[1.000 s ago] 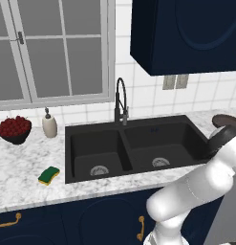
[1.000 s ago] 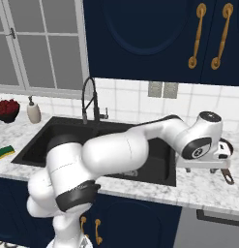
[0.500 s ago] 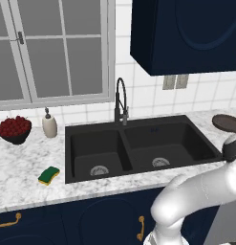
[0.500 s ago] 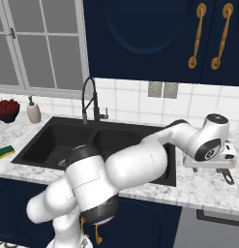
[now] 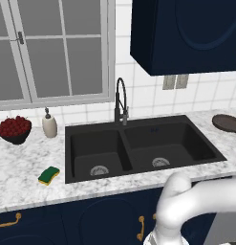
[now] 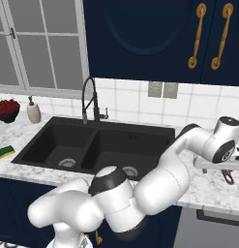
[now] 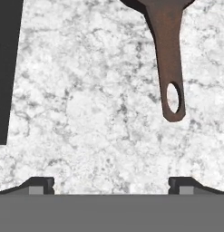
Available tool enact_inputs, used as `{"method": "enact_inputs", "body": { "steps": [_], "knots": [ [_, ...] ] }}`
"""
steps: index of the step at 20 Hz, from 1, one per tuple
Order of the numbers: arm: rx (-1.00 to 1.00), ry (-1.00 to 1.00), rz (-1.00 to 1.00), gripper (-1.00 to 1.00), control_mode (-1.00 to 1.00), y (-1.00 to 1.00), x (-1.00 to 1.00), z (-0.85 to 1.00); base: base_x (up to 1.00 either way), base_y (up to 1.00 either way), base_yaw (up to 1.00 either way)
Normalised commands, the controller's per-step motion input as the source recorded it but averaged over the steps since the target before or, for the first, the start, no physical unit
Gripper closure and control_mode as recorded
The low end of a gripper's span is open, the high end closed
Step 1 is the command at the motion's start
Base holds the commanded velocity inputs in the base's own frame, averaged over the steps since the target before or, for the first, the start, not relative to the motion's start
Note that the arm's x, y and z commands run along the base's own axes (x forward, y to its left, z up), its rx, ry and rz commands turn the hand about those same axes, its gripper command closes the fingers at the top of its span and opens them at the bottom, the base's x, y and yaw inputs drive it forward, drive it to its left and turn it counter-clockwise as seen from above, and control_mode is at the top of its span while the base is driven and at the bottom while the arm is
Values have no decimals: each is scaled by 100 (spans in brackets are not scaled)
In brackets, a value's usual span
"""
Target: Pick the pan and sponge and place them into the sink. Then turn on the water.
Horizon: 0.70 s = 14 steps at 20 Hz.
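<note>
The pan [image 5: 227,123] rests on the marble counter right of the sink [image 5: 123,154]. Its long brown handle [image 7: 170,59], with a hole at the end, points toward my hand in the hand view. My gripper [image 7: 111,185] is open above bare counter. The handle's end lies ahead of the right fingertip [image 7: 181,183], apart from it. Below my wrist, the handle's tip [image 6: 229,177] shows in the right base view. The green and yellow sponge [image 5: 48,175] lies left of the sink near the counter's front edge. No water runs from the black faucet [image 5: 120,99].
A dark bowl of red fruit [image 5: 14,129] and a beige soap dispenser [image 5: 49,125] stand at the back left. The sink's black edge [image 7: 4,68] runs along the left of the hand view. Navy cabinets [image 6: 155,38] hang above the counter.
My arm has swung further right and lower over the counter, leaving the pan uncovered in the left base view. The pan and sponge have not moved.
</note>
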Motion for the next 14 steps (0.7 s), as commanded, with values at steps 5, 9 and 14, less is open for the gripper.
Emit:
{"method": "enact_inputs", "body": {
  "steps": [5,9,14],
  "knots": [
    [0,3,0,-100,-100,-21,4,-33,0,0,0],
    [0,0,0,-100,-100,-21,0,-38,0,0,0],
    [0,0,2,-100,-100,-17,10,-26,0,0,0]
  ]
}}
